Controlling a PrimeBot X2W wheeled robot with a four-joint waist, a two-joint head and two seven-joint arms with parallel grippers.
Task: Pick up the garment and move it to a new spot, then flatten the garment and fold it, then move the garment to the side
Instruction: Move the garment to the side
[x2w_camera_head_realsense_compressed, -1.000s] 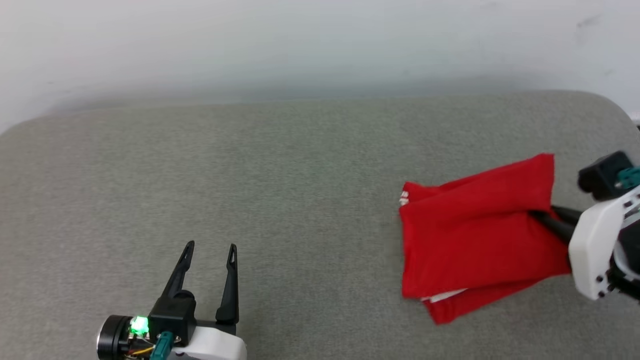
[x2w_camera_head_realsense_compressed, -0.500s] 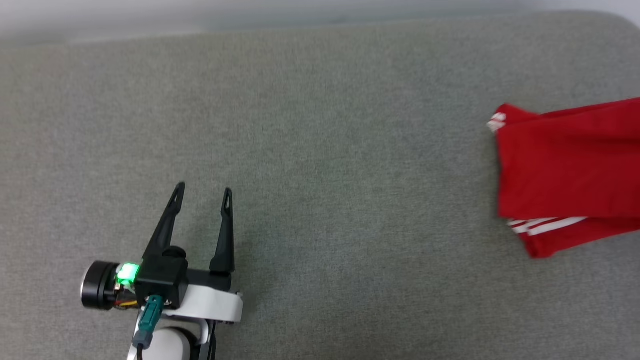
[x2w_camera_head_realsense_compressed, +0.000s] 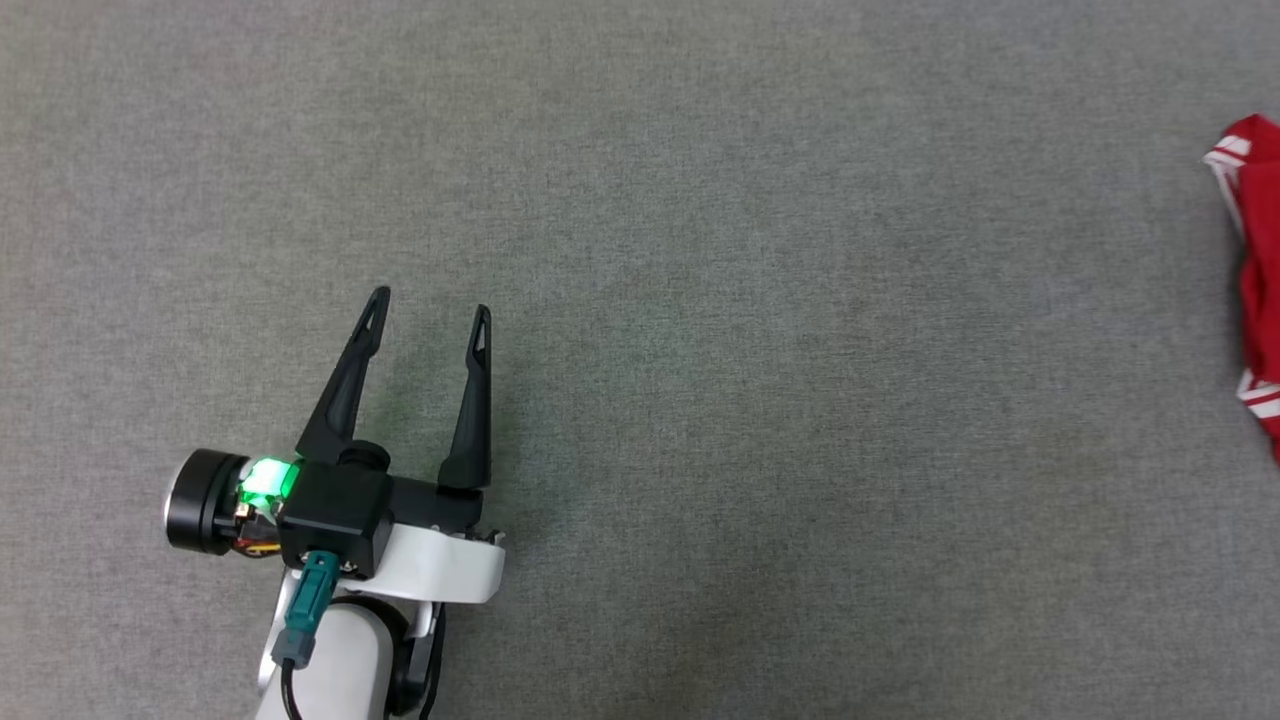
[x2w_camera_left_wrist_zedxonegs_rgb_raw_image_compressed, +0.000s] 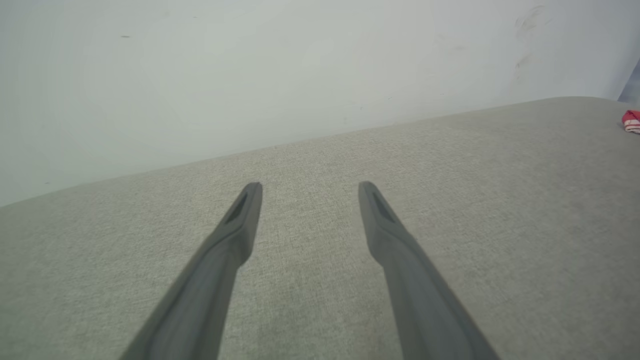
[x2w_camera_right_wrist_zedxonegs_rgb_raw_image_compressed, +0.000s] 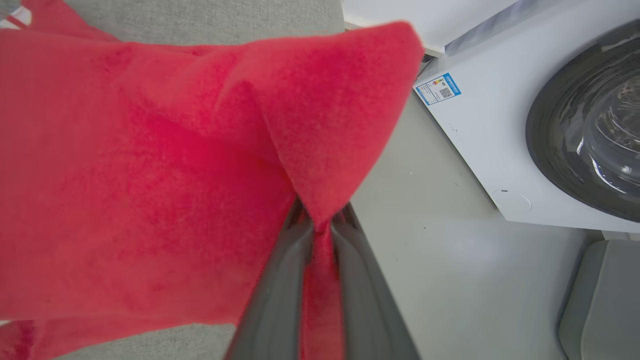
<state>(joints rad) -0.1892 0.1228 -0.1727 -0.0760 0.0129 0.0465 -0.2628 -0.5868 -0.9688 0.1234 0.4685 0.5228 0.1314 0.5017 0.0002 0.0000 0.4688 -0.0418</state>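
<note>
Dragged rightward since a second ago, the garment (x2w_camera_head_realsense_compressed: 1258, 260) now sits well apart from the left gripper (x2w_camera_head_realsense_compressed: 431, 303), out to its right on the grey worktop (x2w_camera_head_realsense_compressed: 750, 350); the head view has tipped downward too. The left fingers are spread with nothing between them. The right gripper (x2w_camera_right_wrist_zedxonegs_rgb_raw_image_compressed: 321, 215) has its fingers pinching a red fold. Soft, light and limp, the cloth will sag and its layers may slide, so a hem, gripped through every layer, looks the best hold. Count: one garment, two grippers, one washing machine (x2w_camera_right_wrist_zedxonegs_rgb_raw_image_compressed: 500, 125).
</note>
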